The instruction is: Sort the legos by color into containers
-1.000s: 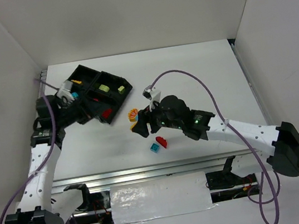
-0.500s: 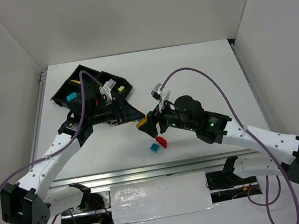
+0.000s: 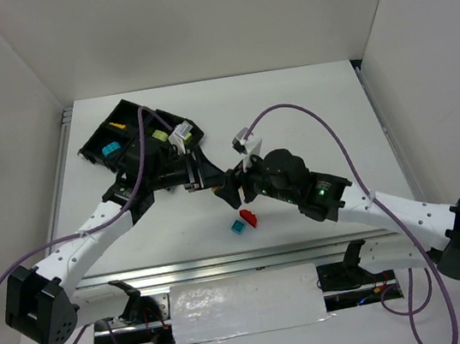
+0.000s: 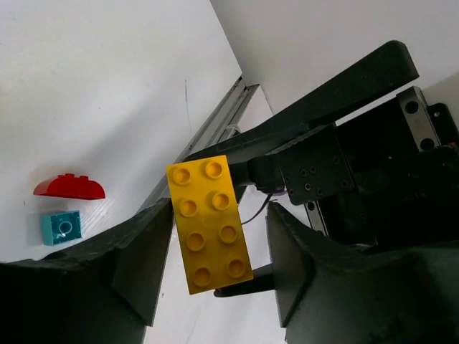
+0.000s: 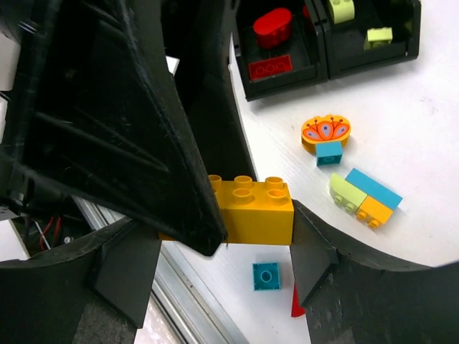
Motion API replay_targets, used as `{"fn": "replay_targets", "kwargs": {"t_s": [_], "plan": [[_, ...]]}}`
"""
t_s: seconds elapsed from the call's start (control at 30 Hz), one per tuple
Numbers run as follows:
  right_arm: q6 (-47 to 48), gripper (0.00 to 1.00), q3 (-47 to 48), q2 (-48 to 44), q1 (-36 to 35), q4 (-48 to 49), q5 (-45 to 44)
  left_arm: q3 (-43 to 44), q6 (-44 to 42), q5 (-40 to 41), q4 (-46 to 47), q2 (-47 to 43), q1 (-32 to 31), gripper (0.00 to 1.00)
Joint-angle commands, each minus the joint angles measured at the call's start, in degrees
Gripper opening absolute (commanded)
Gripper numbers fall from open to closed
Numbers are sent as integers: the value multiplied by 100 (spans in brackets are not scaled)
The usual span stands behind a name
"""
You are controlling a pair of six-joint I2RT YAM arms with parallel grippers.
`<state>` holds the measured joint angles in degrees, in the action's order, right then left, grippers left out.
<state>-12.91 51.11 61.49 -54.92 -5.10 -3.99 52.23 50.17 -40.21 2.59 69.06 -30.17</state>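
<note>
A yellow brick (image 5: 262,211) hangs above the table with my right gripper (image 5: 226,236) shut on its ends. My left gripper (image 4: 219,244) is open around the same yellow brick (image 4: 209,226), one finger close on each long side and a gap showing at the right finger. Both grippers meet mid-table, left gripper (image 3: 207,175) facing right gripper (image 3: 231,191). On the table below lie a teal brick (image 3: 237,226) and a red brick (image 3: 249,217). The black tray (image 3: 117,111) at the far left holds teal, yellow, pale green and red bricks in separate compartments.
An orange round piece on a teal block (image 5: 325,130) and a green, teal and orange cluster (image 5: 362,195) lie near the tray's corner (image 5: 323,68). The table's metal front rail (image 3: 226,263) runs just below the loose bricks. White walls enclose the table.
My left arm swung from over the tray to mid-table and its fingers have narrowed around the yellow brick. My right gripper stayed shut on the brick and shifted slightly.
</note>
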Motion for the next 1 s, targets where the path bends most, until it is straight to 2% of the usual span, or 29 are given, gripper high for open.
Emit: {"fn": "replay_targets", "kwargs": {"t_s": [0.0, 0.1, 0.17, 0.27, 0.3, 0.37, 0.43, 0.5, 0.53, 0.63, 0.7, 0.73, 0.87, 0.97], "plan": [[60, 0, 250, 222, -2, 317, -313, -37, 239, -681, 708, 108, -129, 72], [69, 0, 276, 310, -2, 343, -365, -28, 186, -647, 673, 99, -147, 82], [60, 0, 294, 311, -10, 343, -409, -28, 160, -629, 655, 90, -164, 79], [60, 0, 303, 293, -2, 370, -445, -63, 107, -620, 673, 99, -164, 68], [51, 0, 329, 293, -2, 370, -445, -46, 89, -629, 655, 125, -164, 56], [43, 0, 355, 284, -2, 370, -489, -64, 37, -638, 655, 195, -173, 39], [34, 0, 373, 249, -2, 396, -532, -99, 10, -673, 708, 231, -182, 32], [34, 2, 373, 214, -2, 405, -515, -134, -25, -699, 795, 292, -182, 16], [34, 15, 382, 214, -10, 396, -454, -116, -51, -682, 787, 327, -182, 0], [8, 59, 286, 196, -2, 422, -366, -64, -209, -348, 559, 363, -182, 0], [-10, 75, 215, 170, -2, 484, -225, -46, -166, -190, 585, 380, -173, 0], [-19, 99, 145, 152, 16, 493, -173, -11, -166, -111, 567, 380, -164, 0], [7, 100, 118, 170, 69, 309, 178, 278, -288, 609, 129, 345, -33, 0], [78, 100, 127, 266, 77, 28, 372, 656, -376, 1407, -442, 371, 291, 0]]}}
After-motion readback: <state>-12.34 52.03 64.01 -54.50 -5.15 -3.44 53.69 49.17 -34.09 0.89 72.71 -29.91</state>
